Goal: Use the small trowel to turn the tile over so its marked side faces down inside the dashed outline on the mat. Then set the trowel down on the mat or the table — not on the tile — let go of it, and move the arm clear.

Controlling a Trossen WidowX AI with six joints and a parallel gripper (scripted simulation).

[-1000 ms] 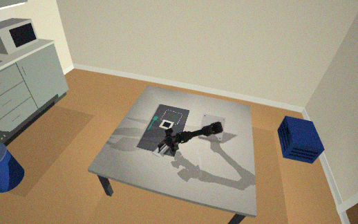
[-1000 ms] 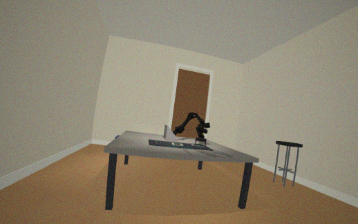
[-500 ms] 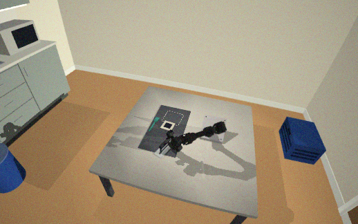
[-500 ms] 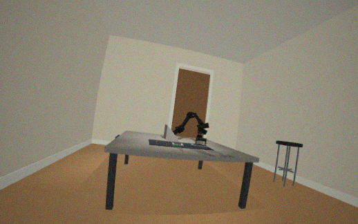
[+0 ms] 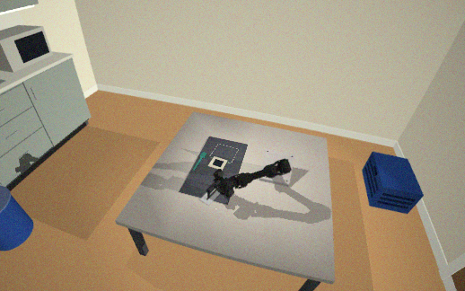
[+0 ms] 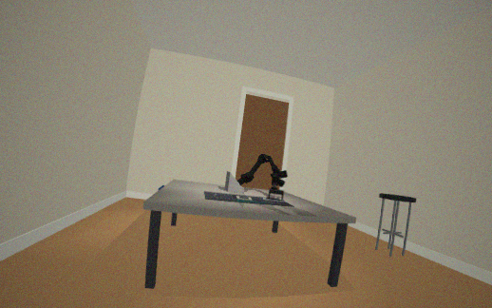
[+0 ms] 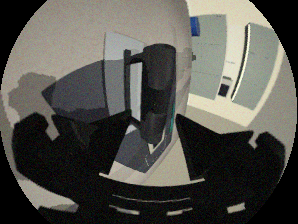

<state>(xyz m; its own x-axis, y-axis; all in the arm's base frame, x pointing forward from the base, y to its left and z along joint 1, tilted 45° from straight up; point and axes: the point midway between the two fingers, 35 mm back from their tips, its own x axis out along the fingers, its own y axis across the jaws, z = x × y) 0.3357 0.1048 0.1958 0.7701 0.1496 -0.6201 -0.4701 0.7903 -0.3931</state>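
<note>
The small trowel point(image 5: 206, 198) point(image 6: 275, 195) point(image 7: 115, 75) stands at the near end of the dark mat point(image 5: 190, 184) point(image 6: 214, 195), its black handle raised on a bracket above its pale blade. My gripper point(image 5: 214, 183) point(image 6: 276, 186) point(image 7: 153, 114) is open over the handle. In the wrist view the handle runs lengthwise between and beyond the fingertips; contact cannot be told. The tile point(image 5: 218, 163) lies flat on the mat, a cream square with a dark centre, beside the near edge of the dashed outline point(image 5: 238, 149). The underside of the tile is hidden.
A slim green tool point(image 5: 197, 161) lies along the mat's left edge, beside the tile. A pale plate point(image 5: 286, 179) point(image 6: 231, 182) stands by the arm's base. The table point(image 5: 269, 233) point(image 6: 190, 209) has its edge left of the mat.
</note>
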